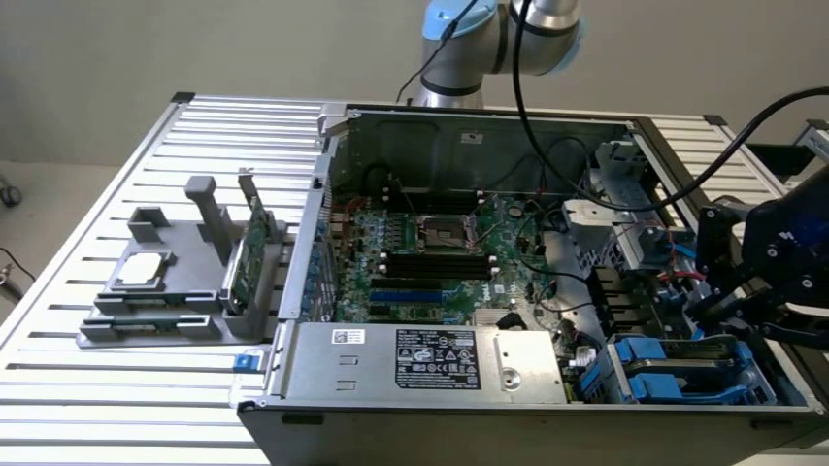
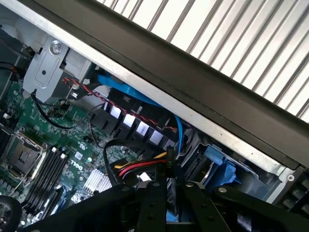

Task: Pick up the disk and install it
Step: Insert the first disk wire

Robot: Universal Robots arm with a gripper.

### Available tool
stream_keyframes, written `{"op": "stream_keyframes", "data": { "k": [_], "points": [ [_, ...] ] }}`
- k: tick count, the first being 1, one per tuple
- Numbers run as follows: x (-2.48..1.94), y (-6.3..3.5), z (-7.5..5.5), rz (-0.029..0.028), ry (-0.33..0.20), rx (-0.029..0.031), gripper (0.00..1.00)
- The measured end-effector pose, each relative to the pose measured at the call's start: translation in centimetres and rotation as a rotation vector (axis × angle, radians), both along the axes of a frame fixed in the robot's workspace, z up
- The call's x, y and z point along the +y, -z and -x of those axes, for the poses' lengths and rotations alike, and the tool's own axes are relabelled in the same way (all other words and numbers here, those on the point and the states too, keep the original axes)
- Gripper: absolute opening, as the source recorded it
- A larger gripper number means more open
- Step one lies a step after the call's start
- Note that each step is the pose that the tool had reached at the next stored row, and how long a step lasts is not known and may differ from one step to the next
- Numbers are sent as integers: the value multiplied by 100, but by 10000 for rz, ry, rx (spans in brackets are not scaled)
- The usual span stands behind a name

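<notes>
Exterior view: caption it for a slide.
Black gripper above blue plastic drive carriers in the open grey metal computer case.

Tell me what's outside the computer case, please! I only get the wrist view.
Observer: A grey holder sits on the slatted table, beside the computer case on the exterior view's left.
Operator: Is anything on it?
Observer: Yes, a small square silver chip lies flat on top of it.
Operator: Anything else there?
Observer: A thin green circuit card stands upright in the holder, on the side nearest the case.
</notes>
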State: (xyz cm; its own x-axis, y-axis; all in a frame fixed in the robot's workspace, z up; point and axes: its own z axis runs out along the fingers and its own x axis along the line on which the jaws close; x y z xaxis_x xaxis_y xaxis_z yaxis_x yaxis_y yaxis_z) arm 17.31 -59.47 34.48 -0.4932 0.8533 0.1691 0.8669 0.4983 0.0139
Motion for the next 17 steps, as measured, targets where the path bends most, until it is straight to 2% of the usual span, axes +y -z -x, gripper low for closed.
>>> {"op": "stream_keyframes", "data": {
  "k": [6,14,17],
  "points": [
    [-3,1,7,1,147,18,17],
    [-2,1,13,-5,623,191,17],
    [-3,-2,13,-3,771,205,17]
  ]
}}
